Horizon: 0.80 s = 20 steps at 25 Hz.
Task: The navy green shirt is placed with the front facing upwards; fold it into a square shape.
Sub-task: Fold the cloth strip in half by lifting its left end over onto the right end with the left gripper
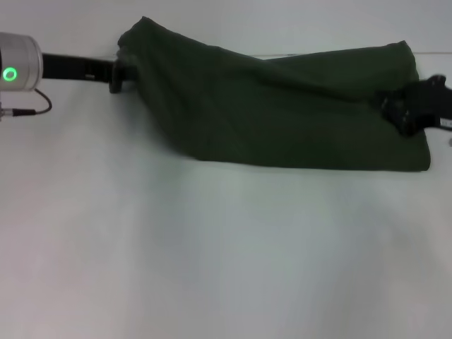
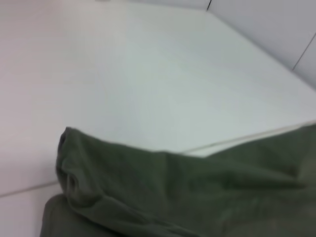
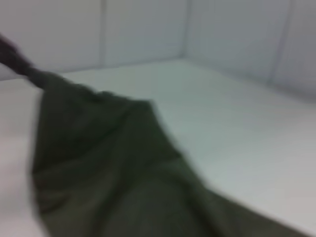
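Observation:
The navy green shirt (image 1: 282, 113) hangs between my two grippers at the far side of the white table (image 1: 212, 247). It shows plain dark green, with no lettering or label in sight. Its lower edge rests on the table. My left gripper (image 1: 121, 70) is shut on the shirt's raised left corner. My right gripper (image 1: 395, 109) is closing on the shirt's right edge. The cloth fills the near part of the left wrist view (image 2: 197, 197) and of the right wrist view (image 3: 108, 173). The far corner of the cloth in the right wrist view runs up to my left arm (image 3: 17, 61).
Bare white tabletop spreads in front of the shirt towards me. A white wall (image 3: 148, 29) stands behind the table's far edge.

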Each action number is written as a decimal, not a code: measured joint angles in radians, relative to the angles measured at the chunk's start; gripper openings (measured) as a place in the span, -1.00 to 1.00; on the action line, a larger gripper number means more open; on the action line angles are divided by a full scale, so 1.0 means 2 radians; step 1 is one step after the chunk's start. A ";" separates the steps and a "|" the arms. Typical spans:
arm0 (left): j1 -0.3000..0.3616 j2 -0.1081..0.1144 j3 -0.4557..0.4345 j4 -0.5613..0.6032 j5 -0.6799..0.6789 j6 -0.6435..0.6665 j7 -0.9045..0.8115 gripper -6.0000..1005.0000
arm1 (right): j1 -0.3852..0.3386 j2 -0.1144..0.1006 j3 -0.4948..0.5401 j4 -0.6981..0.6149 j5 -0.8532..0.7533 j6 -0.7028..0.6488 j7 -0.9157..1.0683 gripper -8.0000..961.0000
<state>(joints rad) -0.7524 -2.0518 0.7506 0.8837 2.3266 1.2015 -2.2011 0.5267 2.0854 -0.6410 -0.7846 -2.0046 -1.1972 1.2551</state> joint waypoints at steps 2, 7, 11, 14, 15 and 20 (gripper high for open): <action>-0.001 0.002 -0.002 0.001 -0.011 0.005 0.000 -0.91 | 0.004 0.000 -0.001 0.035 0.039 0.043 -0.068 -0.48; -0.010 0.008 -0.016 0.003 -0.028 0.021 -0.002 -0.91 | 0.042 0.000 -0.006 0.123 0.093 0.147 -0.189 -0.91; -0.016 0.016 -0.025 0.005 -0.052 0.036 -0.004 -0.91 | 0.082 0.000 -0.003 0.194 0.147 0.209 -0.307 -0.99; -0.021 0.022 -0.039 0.013 -0.066 0.058 -0.007 -0.91 | 0.103 0.000 -0.005 0.225 0.177 0.231 -0.363 -0.99; -0.022 0.024 -0.045 0.016 -0.070 0.066 -0.009 -0.91 | 0.108 0.000 -0.006 0.231 0.180 0.234 -0.372 -0.99; -0.015 0.033 -0.090 0.041 -0.084 0.116 -0.019 -0.91 | 0.121 0.000 -0.007 0.237 0.182 0.240 -0.382 -0.99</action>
<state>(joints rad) -0.7817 -1.9856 0.5698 0.9651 2.1590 1.4342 -2.2383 0.7684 2.0863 -0.6555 -0.3104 -1.6404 -0.7180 0.4910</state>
